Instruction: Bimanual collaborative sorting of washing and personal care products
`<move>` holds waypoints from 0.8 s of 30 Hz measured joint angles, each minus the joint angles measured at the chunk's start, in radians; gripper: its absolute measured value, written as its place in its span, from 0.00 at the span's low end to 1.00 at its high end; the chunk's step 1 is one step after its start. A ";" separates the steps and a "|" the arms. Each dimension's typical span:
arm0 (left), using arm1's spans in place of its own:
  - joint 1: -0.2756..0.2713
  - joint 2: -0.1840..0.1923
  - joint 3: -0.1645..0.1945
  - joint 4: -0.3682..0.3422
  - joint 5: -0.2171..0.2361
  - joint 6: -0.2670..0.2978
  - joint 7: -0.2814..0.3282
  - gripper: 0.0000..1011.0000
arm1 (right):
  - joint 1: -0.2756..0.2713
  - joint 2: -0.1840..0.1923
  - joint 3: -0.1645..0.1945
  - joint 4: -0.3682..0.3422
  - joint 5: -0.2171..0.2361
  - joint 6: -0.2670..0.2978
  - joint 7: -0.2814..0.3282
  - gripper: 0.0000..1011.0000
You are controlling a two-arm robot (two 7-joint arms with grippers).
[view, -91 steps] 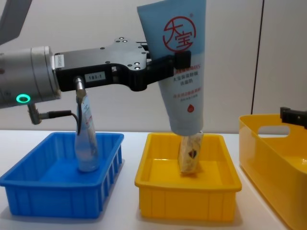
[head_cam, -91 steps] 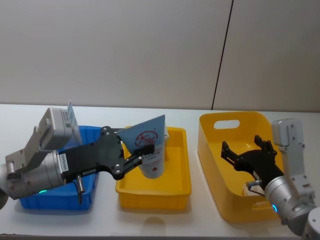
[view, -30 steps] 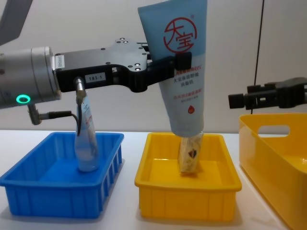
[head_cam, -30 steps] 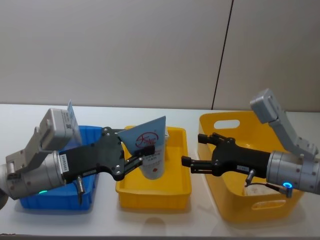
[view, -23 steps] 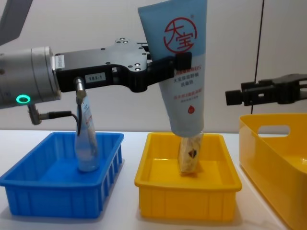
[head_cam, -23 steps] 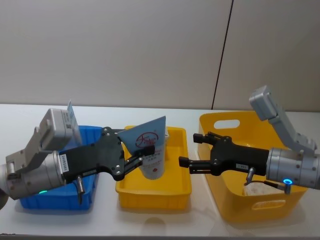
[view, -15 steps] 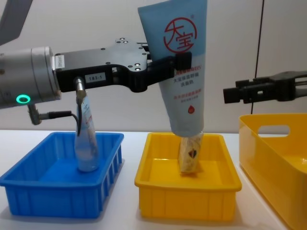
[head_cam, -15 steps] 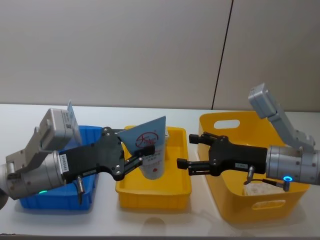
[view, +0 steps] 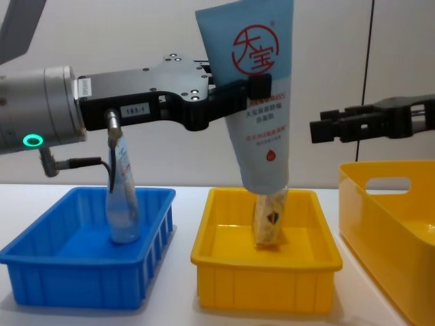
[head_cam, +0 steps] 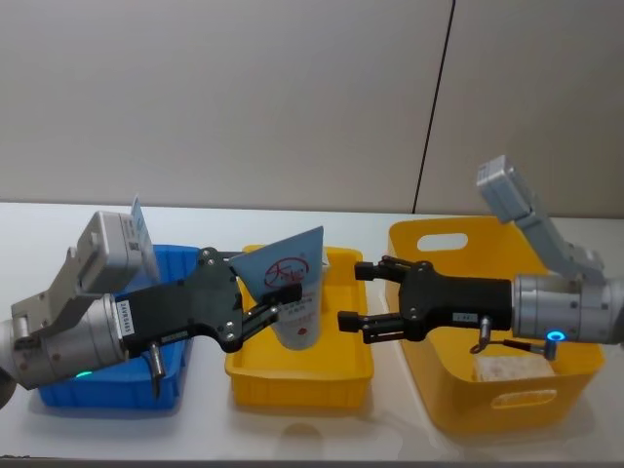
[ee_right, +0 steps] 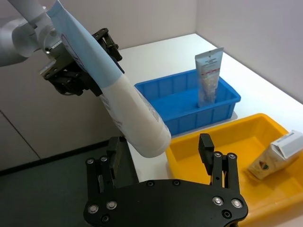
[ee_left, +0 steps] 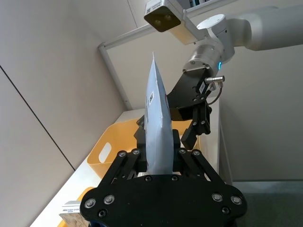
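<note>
Left gripper (head_cam: 286, 293) clamped on pale blue squeeze tube with red circle logo (view: 260, 115), hanging cap-down above shallow yellow plastic tray (view: 265, 262); right gripper (head_cam: 352, 295), jaws apart, has closed in from tray's right side; likely handover next

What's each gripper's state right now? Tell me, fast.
Left gripper: closed on the blue tube, above the small yellow tray.
Right gripper: open, empty, near the tube's cap end.

Grey arms (head_cam: 68, 341), black screw-studded end effectors (head_cam: 285, 295) (head_cam: 354, 296)
</note>
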 joint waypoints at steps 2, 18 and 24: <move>0.000 0.000 0.000 0.000 0.000 0.000 0.000 0.24 | 0.014 -0.002 -0.010 0.016 0.000 -0.003 0.012 0.99; 0.000 0.000 0.000 0.000 0.000 0.000 0.000 0.24 | 0.121 -0.039 -0.099 0.140 -0.019 -0.021 0.097 0.99; 0.000 0.000 0.000 0.000 0.000 0.000 0.000 0.24 | 0.160 -0.057 -0.132 0.189 -0.031 -0.033 0.121 0.99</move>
